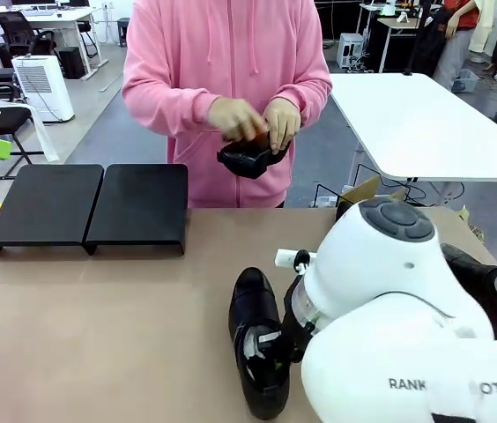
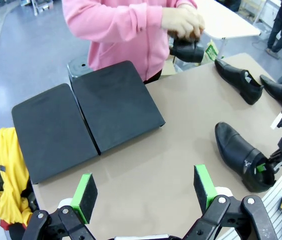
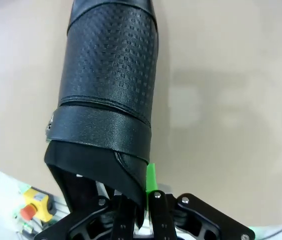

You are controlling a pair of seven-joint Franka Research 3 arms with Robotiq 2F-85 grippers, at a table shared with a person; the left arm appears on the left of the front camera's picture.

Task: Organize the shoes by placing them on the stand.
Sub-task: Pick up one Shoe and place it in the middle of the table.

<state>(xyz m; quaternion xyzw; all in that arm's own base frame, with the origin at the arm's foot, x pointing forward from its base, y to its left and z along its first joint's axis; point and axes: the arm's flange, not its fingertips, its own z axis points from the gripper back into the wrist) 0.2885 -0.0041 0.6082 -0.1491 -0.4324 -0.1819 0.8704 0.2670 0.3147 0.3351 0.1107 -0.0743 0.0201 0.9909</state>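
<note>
Two low black platforms side by side make up the stand [image 1: 90, 207] [image 2: 86, 115] at the table's far left, bare on top. One glossy black shoe [image 1: 255, 335] [image 2: 237, 151] [image 3: 108, 90] lies near the table's front, and my right gripper [image 1: 277, 342] [image 2: 270, 164] [image 3: 143, 192] is shut on the rim of its heel opening. A person in a pink hoodie holds a second shoe [image 1: 248, 157] [image 2: 186, 50] in both hands above the far edge. Two more shoes [image 2: 238, 80] [image 2: 278, 91] lie at the right. My left gripper [image 2: 145, 192] hangs open above the table, holding nothing.
A yellow cloth [image 2: 11, 170] lies left of the stand. My right arm's white body [image 1: 398, 335] fills the front right of the table. Bare brown tabletop [image 1: 125, 326] stretches between the stand and the gripped shoe.
</note>
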